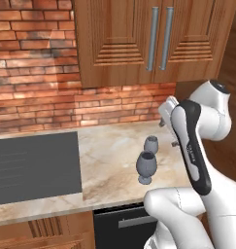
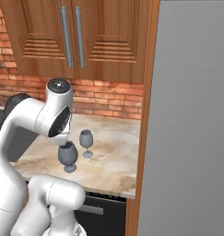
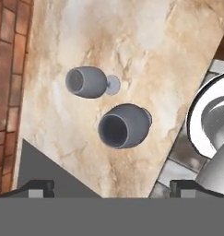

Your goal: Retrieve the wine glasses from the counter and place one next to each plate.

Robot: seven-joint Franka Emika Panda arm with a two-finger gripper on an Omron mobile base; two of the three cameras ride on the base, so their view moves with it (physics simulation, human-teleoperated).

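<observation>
1. Two wine glasses stand upright on the marbled tabletop [image 1: 109, 160], near its front edge, right of the dark cooktop [image 1: 34, 165].
2. The nearer glass [image 1: 146, 165] sits just beside the farther glass [image 1: 151, 144], not touching.
3. The jaws hang well above both glasses, spread wide open, holding nothing.

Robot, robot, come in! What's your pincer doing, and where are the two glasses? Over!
Pincer open, empty, above the counter. Both wine glasses upright on it: near glass, far glass, close but apart. Nothing in the way.
</observation>
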